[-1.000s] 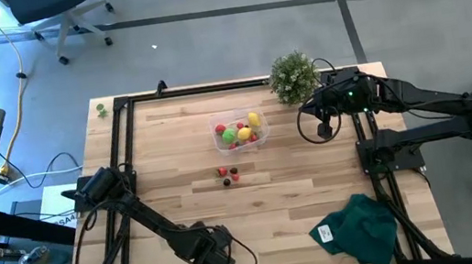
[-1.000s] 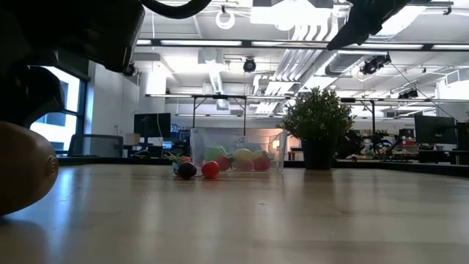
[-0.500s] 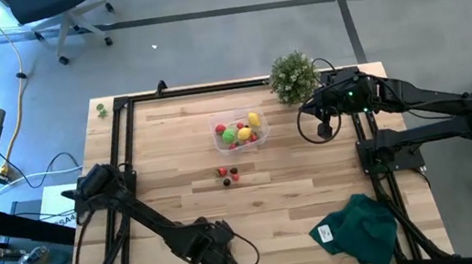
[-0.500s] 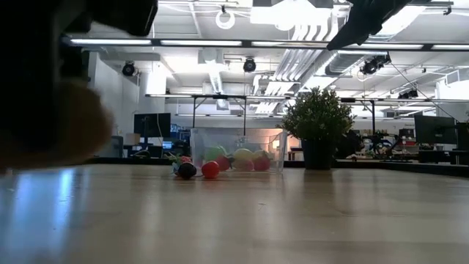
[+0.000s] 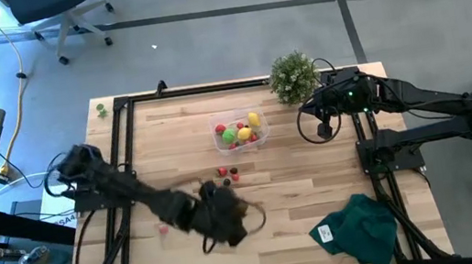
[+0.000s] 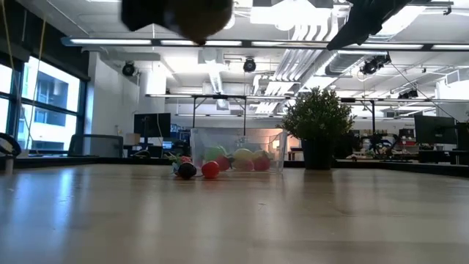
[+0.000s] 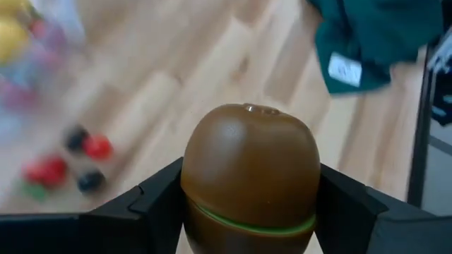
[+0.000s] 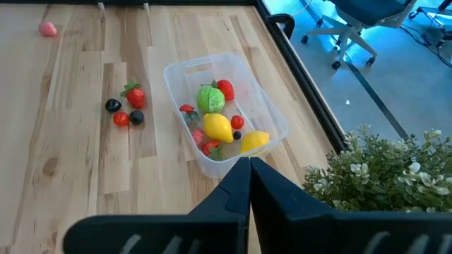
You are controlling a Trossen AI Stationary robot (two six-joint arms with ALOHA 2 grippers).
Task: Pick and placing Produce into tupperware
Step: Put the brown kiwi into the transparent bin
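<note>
My left gripper [image 5: 222, 215] hangs above the table's near middle, shut on the brown kiwi [image 7: 248, 169], which shows at the top of the low view [image 6: 199, 16]. The clear tupperware [image 5: 241, 133] stands farther back, holding a lemon, a green ball and red berries [image 8: 215, 113]. Several small red and dark berries [image 5: 228, 175] lie loose on the wood between the tupperware and my left gripper. My right gripper [image 8: 247, 180] is shut and empty, raised beside the potted plant, to the right of the tupperware. My left gripper pinches the kiwi between its two fingers [image 7: 159, 201], one on each side, near the green seam [image 7: 247, 222] around its body. The kiwi is lifted clear of the table, and its rounded end [image 7: 254, 116] sticks out beyond the fingertips.
A bushy potted plant [image 5: 293, 76] stands at the far right of the table. A dark green cloth [image 5: 356, 226] lies at the near right corner. A small pink thing [image 8: 47, 28] lies on the wood near my left arm. Black frame rails run along the table's sides.
My left gripper has risen from the table's near edge and swung toward the table's middle, carrying the kiwi with it. The kiwi, which rested on the wood a second ago, is now lifted clear and high above the table top.
</note>
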